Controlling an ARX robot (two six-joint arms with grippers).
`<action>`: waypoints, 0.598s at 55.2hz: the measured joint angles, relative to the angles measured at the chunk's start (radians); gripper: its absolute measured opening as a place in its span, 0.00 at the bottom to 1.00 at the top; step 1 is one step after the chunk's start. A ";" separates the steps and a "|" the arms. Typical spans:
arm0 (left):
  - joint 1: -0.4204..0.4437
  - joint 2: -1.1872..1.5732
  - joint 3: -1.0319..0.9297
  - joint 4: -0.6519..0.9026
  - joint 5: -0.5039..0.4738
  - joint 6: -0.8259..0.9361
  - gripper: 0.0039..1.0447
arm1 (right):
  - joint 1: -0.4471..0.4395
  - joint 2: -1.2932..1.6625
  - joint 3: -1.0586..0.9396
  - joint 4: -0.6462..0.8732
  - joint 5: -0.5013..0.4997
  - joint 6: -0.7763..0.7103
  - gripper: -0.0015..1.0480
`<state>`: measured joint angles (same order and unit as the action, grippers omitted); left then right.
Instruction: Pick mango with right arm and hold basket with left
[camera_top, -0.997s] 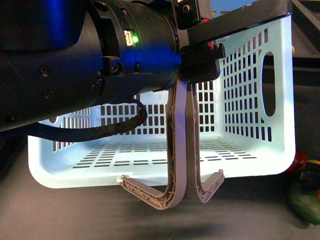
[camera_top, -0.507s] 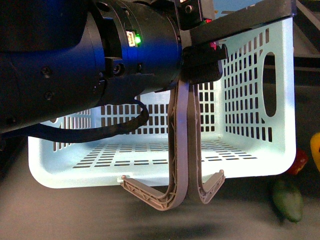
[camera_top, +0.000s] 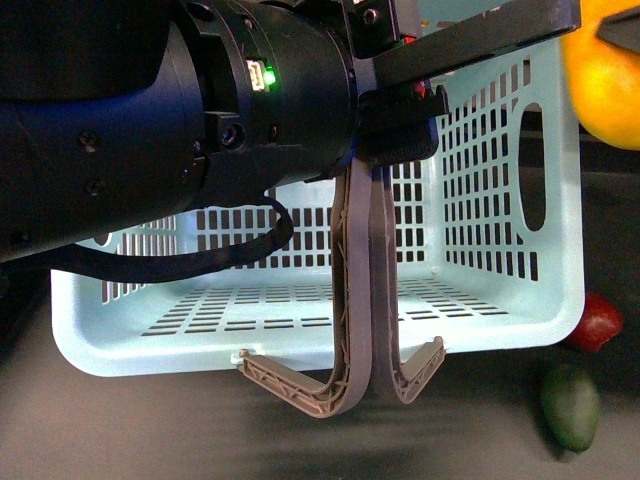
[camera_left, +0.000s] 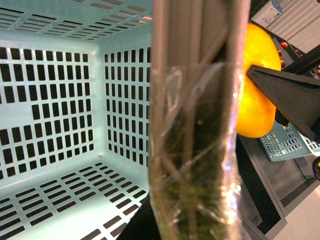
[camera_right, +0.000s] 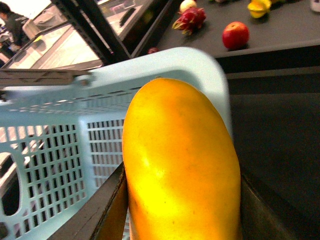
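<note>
The pale aqua basket hangs tilted, its two brown handles pressed together. My left gripper is shut on the basket's handles, which fill the left wrist view as a blurred brown bar. The yellow-orange mango sits between the dark fingers of my right gripper, which is shut on it. In the front view the mango is at the top right, just outside the basket's upper right corner. The left wrist view shows the mango past the handles.
A dark green oval fruit and a dark red fruit lie on the dark surface right of the basket. Farther off are a red apple, a dragon fruit and a yellow fruit.
The mango has risen from the lower right edge to the top right, beside the basket's rim. The red and green fruits now show fully. The basket has shifted slightly left.
</note>
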<state>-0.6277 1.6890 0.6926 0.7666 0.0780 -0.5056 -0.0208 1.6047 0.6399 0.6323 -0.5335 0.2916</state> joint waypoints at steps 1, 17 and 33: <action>0.000 0.000 0.000 0.000 0.000 0.000 0.05 | 0.011 -0.002 0.001 -0.002 0.004 0.002 0.51; 0.000 0.000 0.000 0.000 0.002 0.000 0.05 | 0.212 0.076 0.071 -0.007 0.140 0.026 0.51; 0.000 0.000 0.000 0.000 0.001 0.000 0.05 | 0.280 0.180 0.094 0.050 0.228 0.034 0.67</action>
<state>-0.6277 1.6890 0.6926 0.7666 0.0788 -0.5056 0.2596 1.7847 0.7341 0.6823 -0.3058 0.3256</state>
